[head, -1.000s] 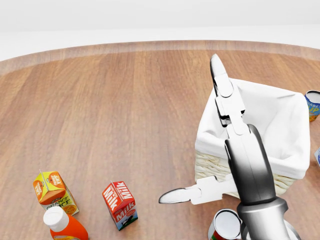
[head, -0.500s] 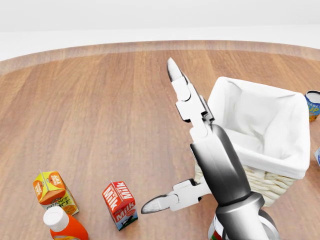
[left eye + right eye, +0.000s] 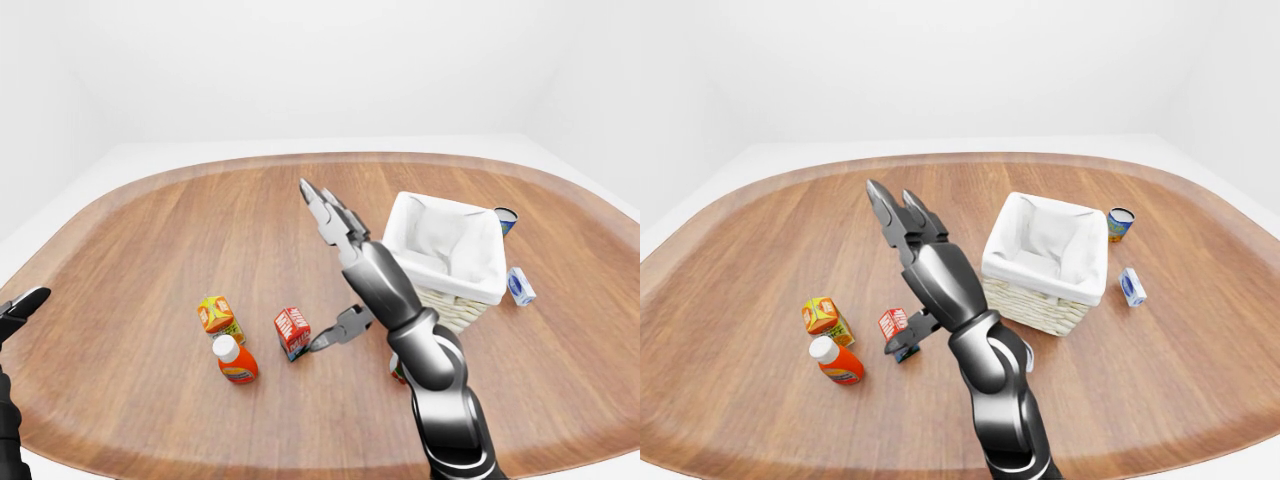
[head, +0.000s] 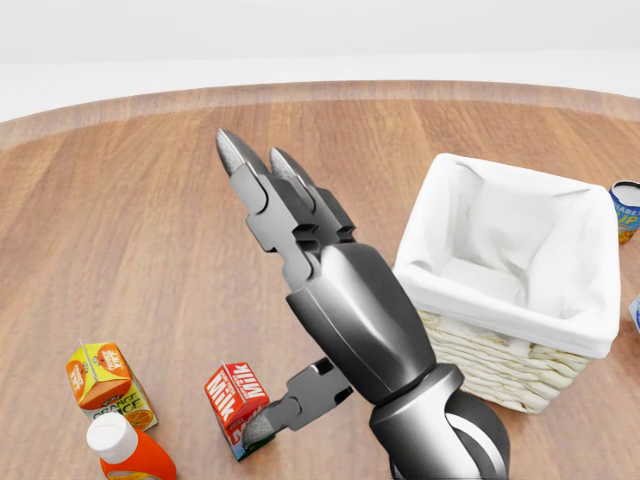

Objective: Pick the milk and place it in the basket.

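The milk (image 4: 236,398) is a small red carton standing upright on the wooden table (image 4: 150,250), at the lower left of the head view. My right hand (image 4: 258,300) hangs open just to its right, two fingers (image 4: 240,165) pointing up the view and the thumb tip in front of the carton's lower right corner; whether they touch I cannot tell. The wicker basket (image 4: 505,372) with a white cloth lining stands to the right with nothing in it. Only a dark fingertip of my left hand (image 3: 28,300) and part of the arm below it show, at the left edge of the left-eye view.
An orange juice carton (image 4: 103,385) and an orange bottle with a white cap (image 4: 125,450) stand left of the milk. A blue can (image 4: 626,210) and a small blue-white box (image 3: 520,285) sit to the right of the basket. The table's rounded edge runs along the top.
My right hand has swept left, from over the basket's left rim to beside the milk, with its thumb now at the carton. Objects and camera stayed still.
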Available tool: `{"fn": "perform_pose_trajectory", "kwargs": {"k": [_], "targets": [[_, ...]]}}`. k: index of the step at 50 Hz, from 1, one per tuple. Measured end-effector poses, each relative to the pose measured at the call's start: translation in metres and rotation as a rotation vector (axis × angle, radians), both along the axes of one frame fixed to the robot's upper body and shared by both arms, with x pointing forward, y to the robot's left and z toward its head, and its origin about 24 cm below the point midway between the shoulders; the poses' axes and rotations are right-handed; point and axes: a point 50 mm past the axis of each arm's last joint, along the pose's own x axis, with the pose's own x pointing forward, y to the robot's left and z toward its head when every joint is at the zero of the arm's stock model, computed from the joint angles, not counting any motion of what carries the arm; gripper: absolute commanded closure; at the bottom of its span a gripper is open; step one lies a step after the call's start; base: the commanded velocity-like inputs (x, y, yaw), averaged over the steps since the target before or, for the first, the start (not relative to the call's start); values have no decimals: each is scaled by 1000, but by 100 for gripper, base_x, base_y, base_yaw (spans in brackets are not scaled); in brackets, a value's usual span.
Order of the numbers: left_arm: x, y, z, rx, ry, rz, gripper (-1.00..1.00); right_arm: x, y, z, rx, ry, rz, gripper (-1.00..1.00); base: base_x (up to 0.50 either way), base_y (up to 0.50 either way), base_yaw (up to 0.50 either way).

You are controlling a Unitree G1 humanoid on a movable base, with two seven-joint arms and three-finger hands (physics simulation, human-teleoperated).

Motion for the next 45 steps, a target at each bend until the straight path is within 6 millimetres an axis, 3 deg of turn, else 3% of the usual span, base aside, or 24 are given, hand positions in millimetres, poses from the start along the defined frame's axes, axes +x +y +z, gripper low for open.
{"fn": "perform_pose_trajectory", "kwargs": {"k": [23,45], "targets": [[0,0,0,1,2,-1,-100,10,24,7,-214,5,39,-98,0,0,0],[0,0,0,2,3,-2,-100,25,40,-22,-373,147,52,-98,0,0,0]]}}
